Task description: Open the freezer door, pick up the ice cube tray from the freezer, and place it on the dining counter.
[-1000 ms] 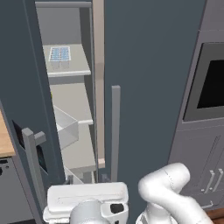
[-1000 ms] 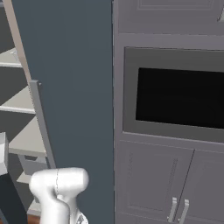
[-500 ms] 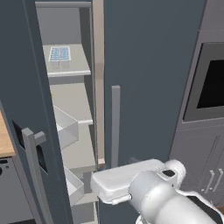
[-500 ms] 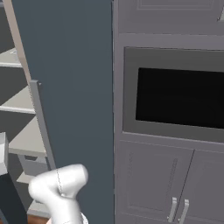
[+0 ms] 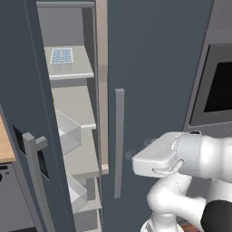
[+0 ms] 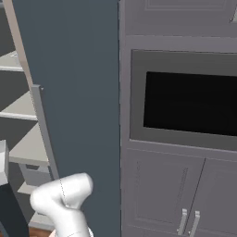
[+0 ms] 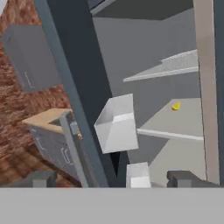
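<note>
The freezer door [image 5: 18,90] stands swung open at the left, its grey bar handle [image 5: 35,181] and black display [image 5: 44,159] facing me. Inside the freezer [image 5: 74,118], the pale blue ice cube tray [image 5: 61,55] lies on an upper shelf. My gripper [image 5: 131,155] hangs at mid height in front of the plain slate door [image 5: 154,68], right of its handle [image 5: 118,142] and well below the tray. In the hand view the gripper [image 7: 113,180] is open, with nothing between its fingertips [image 7: 42,178], and looks past the freezer door's edge [image 7: 74,96] at the white bins [image 7: 116,124] and shelves.
A black-windowed wall oven [image 6: 190,104] and grey cabinets [image 6: 185,194] stand right of the plain door. A small yellow item [image 7: 176,106] lies on a lower freezer shelf. A wood counter [image 7: 46,117] with brick wall behind sits left of the freezer door.
My hand has risen from low in front of the base to mid height and swung right, in front of the plain door. The freezer door and tray have not moved.
</note>
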You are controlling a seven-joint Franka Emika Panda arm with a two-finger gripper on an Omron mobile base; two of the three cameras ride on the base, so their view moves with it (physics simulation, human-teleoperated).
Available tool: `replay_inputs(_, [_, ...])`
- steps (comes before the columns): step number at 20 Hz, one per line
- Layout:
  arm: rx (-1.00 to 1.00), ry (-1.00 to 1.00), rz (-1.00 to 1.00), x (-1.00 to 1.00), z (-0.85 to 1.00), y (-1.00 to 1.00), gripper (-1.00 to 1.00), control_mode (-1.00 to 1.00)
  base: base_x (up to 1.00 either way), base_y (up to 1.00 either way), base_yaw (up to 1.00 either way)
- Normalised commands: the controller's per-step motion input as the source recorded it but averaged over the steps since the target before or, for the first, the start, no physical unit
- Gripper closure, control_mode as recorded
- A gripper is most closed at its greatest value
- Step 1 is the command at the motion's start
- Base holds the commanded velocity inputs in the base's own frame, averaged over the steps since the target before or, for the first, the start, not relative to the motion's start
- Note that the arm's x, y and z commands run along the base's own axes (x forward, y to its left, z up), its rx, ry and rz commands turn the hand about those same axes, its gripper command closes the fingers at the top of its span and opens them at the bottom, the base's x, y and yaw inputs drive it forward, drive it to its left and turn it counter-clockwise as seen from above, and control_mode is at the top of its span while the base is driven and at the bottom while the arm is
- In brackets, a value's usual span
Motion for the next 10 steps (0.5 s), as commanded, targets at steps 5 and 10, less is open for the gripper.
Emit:
replay_inputs(5, [0.15,-0.21,0.53,0.39,0.00,-0.36,-1.00,-1.00,0.00,0.00,0.00])
replay_inputs(10, [0.11,-0.31,0.45,0.30,-0.06,-0.29,-1.00,-1.00,0.00,0.00,0.00])
